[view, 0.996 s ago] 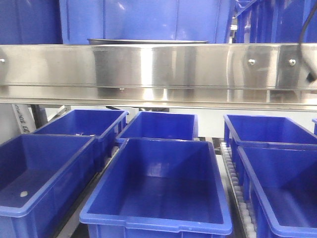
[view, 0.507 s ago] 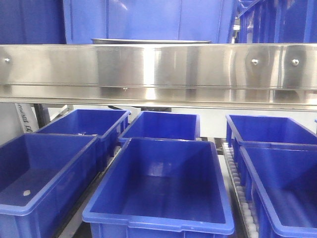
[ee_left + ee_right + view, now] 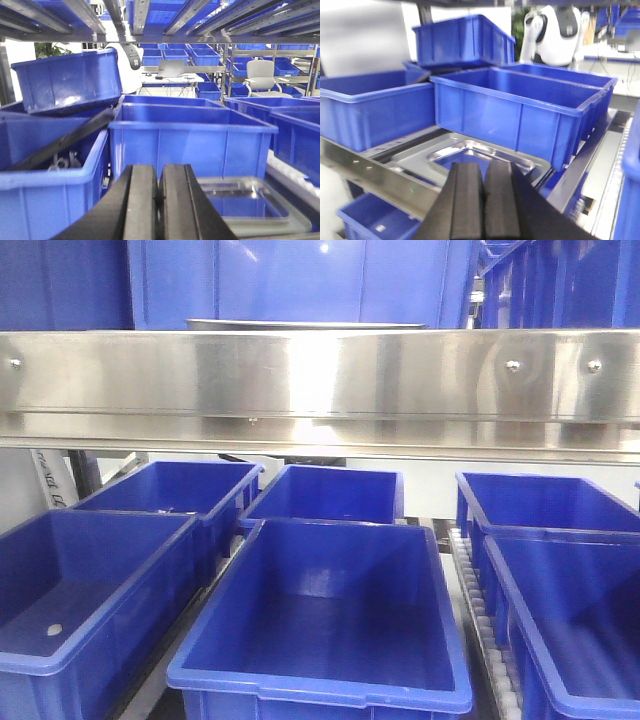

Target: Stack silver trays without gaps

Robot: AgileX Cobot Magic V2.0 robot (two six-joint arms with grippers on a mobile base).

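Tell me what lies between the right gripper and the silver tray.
Nothing: in the right wrist view the right gripper, shut, hangs over the silver tray with only open air between.

A shiny silver tray point(image 3: 470, 155) is lying flat on the shelf, just in front of a blue bin point(image 3: 520, 110). Its shallow rectangular well is facing up, mirroring its surroundings, with a wide flat rim running around it.

Black, matte pincers on both wrists

The left pincer point(image 3: 158, 205) shows two flat, dark rectangular fingers point(image 3: 140, 205) with squared tips and sloping black sides. The right pincer point(image 3: 483, 200) has the same build: two smooth black slabs, no markings, cables or screws visible.
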